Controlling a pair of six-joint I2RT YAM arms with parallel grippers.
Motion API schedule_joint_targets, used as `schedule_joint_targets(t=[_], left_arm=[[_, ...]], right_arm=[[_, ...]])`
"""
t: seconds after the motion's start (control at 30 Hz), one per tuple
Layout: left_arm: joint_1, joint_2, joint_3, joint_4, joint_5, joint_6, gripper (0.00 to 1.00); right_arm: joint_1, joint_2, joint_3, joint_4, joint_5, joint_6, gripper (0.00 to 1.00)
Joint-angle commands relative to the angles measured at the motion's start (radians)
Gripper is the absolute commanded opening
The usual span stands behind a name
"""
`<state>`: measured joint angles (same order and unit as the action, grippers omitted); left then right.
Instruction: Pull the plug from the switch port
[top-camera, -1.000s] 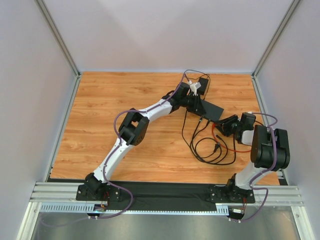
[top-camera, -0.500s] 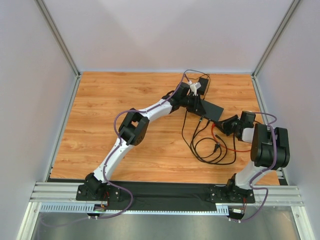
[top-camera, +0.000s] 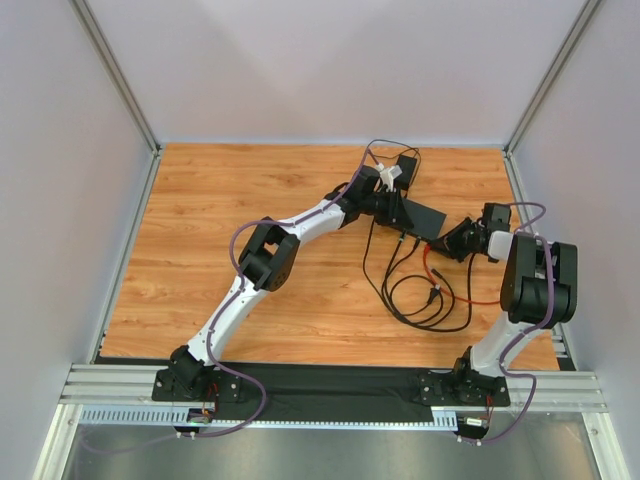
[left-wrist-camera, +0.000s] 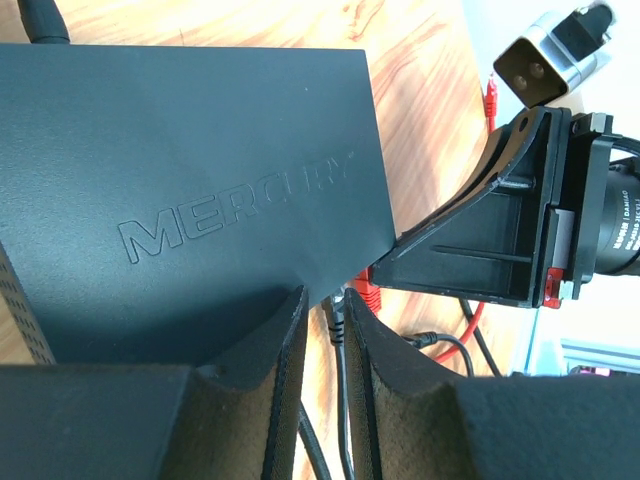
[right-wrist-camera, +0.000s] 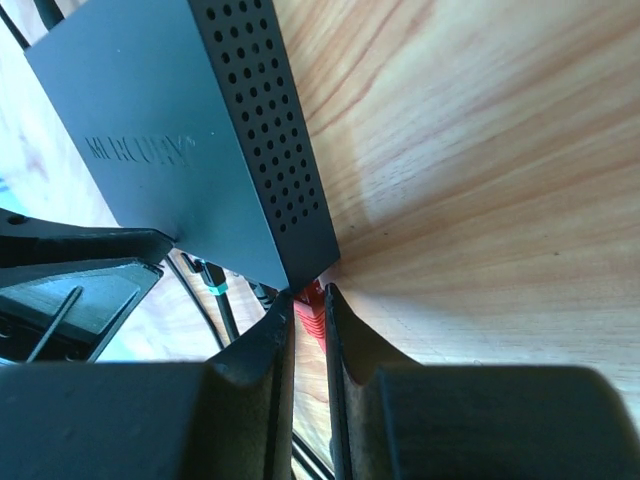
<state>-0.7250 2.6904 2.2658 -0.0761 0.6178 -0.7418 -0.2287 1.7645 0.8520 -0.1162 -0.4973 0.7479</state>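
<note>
The switch (top-camera: 426, 217), a flat matte-black box marked MERCURY (left-wrist-camera: 200, 170) (right-wrist-camera: 170, 150), lies on the wooden table right of centre. My left gripper (top-camera: 398, 212) rests at its left end. In the left wrist view its jaws (left-wrist-camera: 325, 310) stand narrowly apart at the switch's corner, and a grey cable plug (left-wrist-camera: 343, 312) runs loose between them. My right gripper (top-camera: 449, 243) (right-wrist-camera: 310, 300) is at the switch's right corner, shut on the red plug (right-wrist-camera: 308, 318) (left-wrist-camera: 366, 292), which still sits against the port edge.
Black cables loop on the wood in front of the switch (top-camera: 420, 300), and a red cable (top-camera: 440, 277) trails toward the right arm. A small black adapter brick (top-camera: 406, 165) sits behind the left gripper. Grey walls enclose the table.
My right gripper stayed at the switch's corner and closed on the red plug. The left arm and the switch stayed put.
</note>
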Motion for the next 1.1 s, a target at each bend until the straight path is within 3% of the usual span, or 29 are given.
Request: schedule_joint_targets(t=[0.0, 0.13, 0.4, 0.7, 0.97, 1.07], left_arm=[[-0.004, 0.045, 0.017, -0.034, -0.003, -0.013, 0.29], [-0.004, 0.045, 0.015, -0.033, 0.000, -0.014, 0.29], [-0.004, 0.043, 0.015, -0.031, 0.002, -0.016, 0.29], [-0.002, 0.036, 0.011, -0.031, 0.007, -0.010, 0.29], [0.002, 0.023, -0.011, -0.018, 0.013, -0.010, 0.29], [0.002, 0.019, -0.020, -0.011, 0.016, -0.011, 0.29]], right_arm=[[0.018, 0.050, 0.004, -0.203, 0.134, -0.120, 0.00], [0.068, 0.044, 0.045, -0.290, 0.192, -0.163, 0.00], [0.066, 0.000, 0.030, -0.269, 0.054, -0.108, 0.00], [0.071, -0.097, -0.014, -0.237, 0.135, -0.165, 0.00], [0.069, -0.177, -0.008, -0.145, 0.149, -0.142, 0.34], [0.071, -0.142, 0.012, -0.119, 0.125, -0.114, 0.38]])
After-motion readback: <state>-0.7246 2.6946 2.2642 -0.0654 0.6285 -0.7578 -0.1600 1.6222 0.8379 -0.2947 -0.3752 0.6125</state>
